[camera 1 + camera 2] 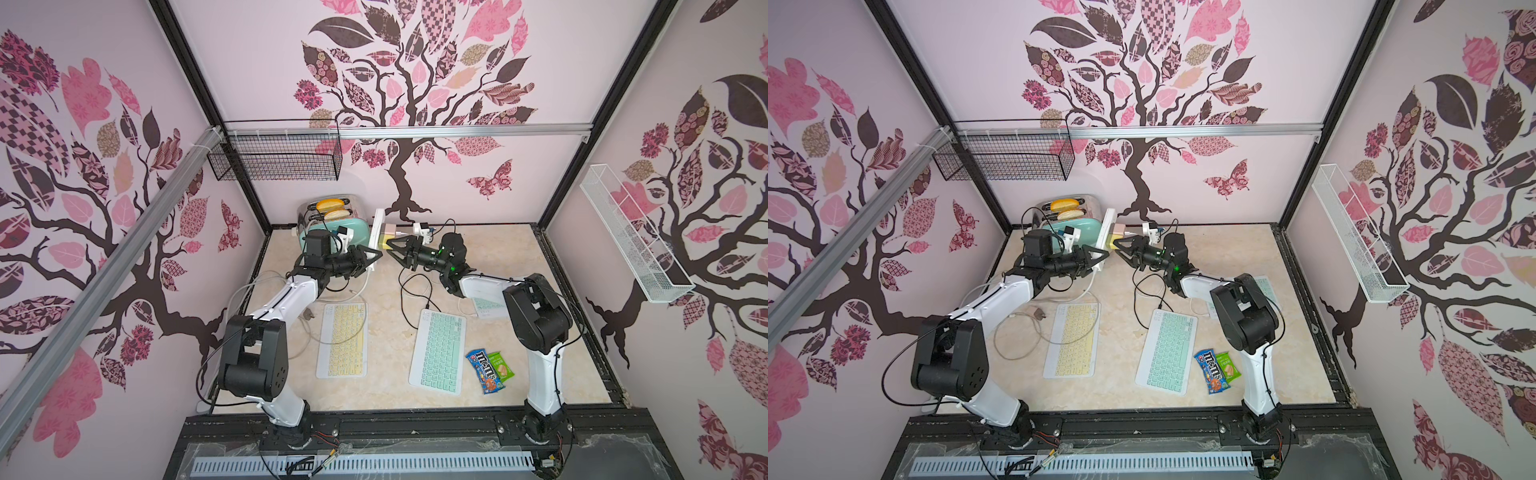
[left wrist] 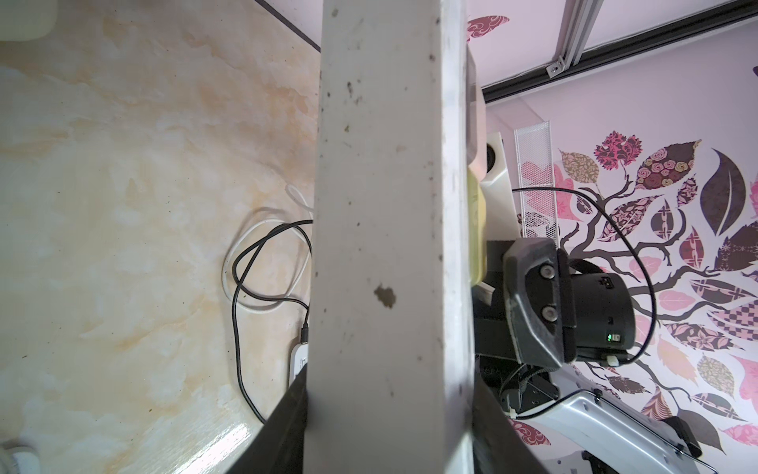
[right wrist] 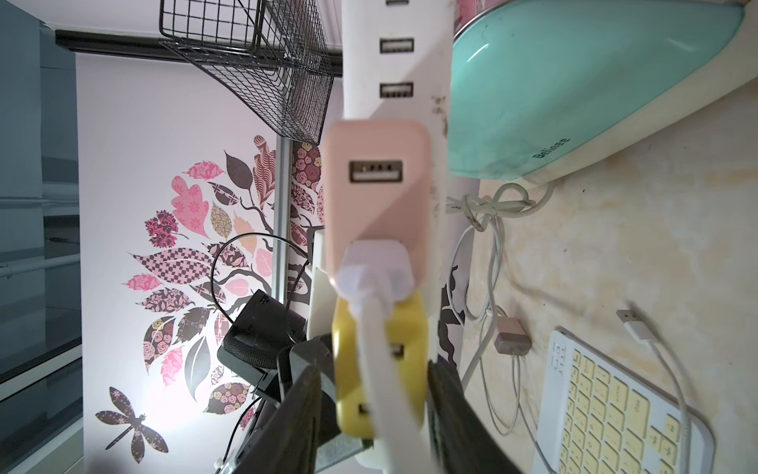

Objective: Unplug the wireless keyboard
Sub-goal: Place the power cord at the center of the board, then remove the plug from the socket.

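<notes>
My left gripper (image 1: pixel 376 255) is shut on the white power strip (image 1: pixel 377 226) and holds it upright at the back of the table; in the left wrist view the strip's back (image 2: pixel 381 164) fills the space between my fingers. A pink charger (image 3: pixel 377 197) with a white cable (image 3: pixel 369 328) and a yellow charger (image 3: pixel 410 349) sit in the strip. My right gripper (image 3: pixel 375 365) is open, its jaws on either side of the yellow charger with a narrow gap. A mint keyboard (image 1: pixel 438 351) has a black cable (image 1: pixel 409 299) at its far edge. A yellow keyboard (image 1: pixel 343 338) lies to its left.
A mint toaster (image 1: pixel 332 224) with bread stands just left of the strip. A third keyboard (image 1: pixel 486 307) lies partly under my right arm. Snack packets (image 1: pixel 486 370) lie right of the mint keyboard. A loose white cable with a small plug (image 1: pixel 307 316) curls beside the yellow keyboard.
</notes>
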{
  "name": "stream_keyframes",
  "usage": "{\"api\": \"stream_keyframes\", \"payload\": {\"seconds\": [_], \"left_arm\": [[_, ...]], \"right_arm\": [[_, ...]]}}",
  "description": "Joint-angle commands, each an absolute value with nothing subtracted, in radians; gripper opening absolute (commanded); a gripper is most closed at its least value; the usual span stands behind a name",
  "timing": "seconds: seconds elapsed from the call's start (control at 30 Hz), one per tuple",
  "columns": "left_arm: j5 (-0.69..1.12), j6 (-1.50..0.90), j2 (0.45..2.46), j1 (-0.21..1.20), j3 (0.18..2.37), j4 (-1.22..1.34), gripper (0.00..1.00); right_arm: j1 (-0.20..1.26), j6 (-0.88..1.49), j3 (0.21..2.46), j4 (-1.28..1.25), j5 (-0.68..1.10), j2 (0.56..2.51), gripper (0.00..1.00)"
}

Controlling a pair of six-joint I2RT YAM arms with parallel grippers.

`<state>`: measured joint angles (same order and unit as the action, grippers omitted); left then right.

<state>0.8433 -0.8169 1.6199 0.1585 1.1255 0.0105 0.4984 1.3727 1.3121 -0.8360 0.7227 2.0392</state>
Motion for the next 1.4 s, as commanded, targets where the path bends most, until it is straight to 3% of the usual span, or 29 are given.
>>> {"api": "stream_keyframes", "payload": {"seconds": [0.0,0.1,0.3,0.4,0.47,0.67,0.73,0.77,1.0,1.03,1.1,1.2,1.27,1.37], "left_arm": [[0.872,-0.807,1.605,0.156,1.16,0.089,0.0],[0.872,-0.777,1.597,0.151,1.172,0.047,0.0],[0.867,-0.744,1.612,0.143,1.193,0.016,0.0],[0.867,-0.734,1.63,0.142,1.215,0.01,0.0],[0.874,-0.731,1.638,0.142,1.229,0.007,0.0],[0.881,-0.712,1.648,0.142,1.236,-0.008,0.0],[0.885,-0.71,1.646,0.141,1.229,-0.008,0.0],[0.887,-0.711,1.644,0.142,1.225,-0.007,0.0],[0.893,-0.709,1.638,0.143,1.215,-0.006,0.0],[0.893,-0.711,1.64,0.143,1.215,-0.004,0.0],[0.899,-0.719,1.641,0.147,1.215,0.002,0.0],[0.903,-0.726,1.64,0.158,1.218,0.006,0.0],[0.906,-0.728,1.637,0.162,1.221,0.006,0.0],[0.91,-0.73,1.63,0.168,1.216,0.006,0.0]], "right_arm": [[0.477,1.385,1.264,-0.851,0.771,2.003,0.6],[0.447,1.281,1.184,-0.648,0.835,1.911,0.65],[0.41,0.774,1.163,0.125,0.874,1.674,0.82],[0.399,0.69,1.138,0.251,0.896,1.585,0.85],[0.398,0.699,1.108,0.252,0.915,1.53,0.78],[0.396,0.882,1.08,0.045,0.987,1.418,0.27],[0.396,0.906,1.11,0.031,0.993,1.411,0.05],[0.397,0.917,1.119,0.02,0.998,1.409,0.0],[0.397,0.959,1.149,-0.035,0.998,1.43,0.0],[0.397,0.958,1.152,-0.038,0.981,1.445,0.05],[0.396,0.981,1.151,-0.08,0.948,1.485,0.36],[0.399,1.044,1.16,-0.215,0.901,1.571,0.65],[0.405,1.072,1.183,-0.294,0.87,1.63,0.75],[0.414,1.082,1.248,-0.342,0.818,1.726,0.81]]}}
